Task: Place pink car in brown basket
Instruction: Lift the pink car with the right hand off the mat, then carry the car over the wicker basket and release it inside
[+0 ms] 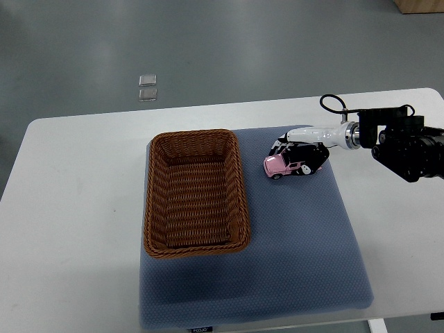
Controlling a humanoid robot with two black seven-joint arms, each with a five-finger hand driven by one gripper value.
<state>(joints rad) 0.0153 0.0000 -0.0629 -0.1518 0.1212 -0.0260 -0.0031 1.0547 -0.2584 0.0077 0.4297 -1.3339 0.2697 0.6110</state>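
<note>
Right hand (300,154) reaches in from the right edge of my top view, white and black, its fingers curled down around the pink car (280,166). From here I read it as clamped on the car, though the fingertips blur into the toy's dark parts and I cannot say how firmly they close.

Pink car: small toy, pale pink body, dark wheels and windows, nose toward the brown basket (196,193). It sits low over the blue-grey mat (298,250), just beside the basket's right rim near its far corner, not inside it. I cannot tell whether the wheels touch the mat.

Brown basket: rectangular wicker, woven walls, open top, standing on the left part of the mat, nothing in it.

Mat lies on the white table (69,208). Two small clear squares (147,88) lie on the grey floor beyond the table's far edge.
</note>
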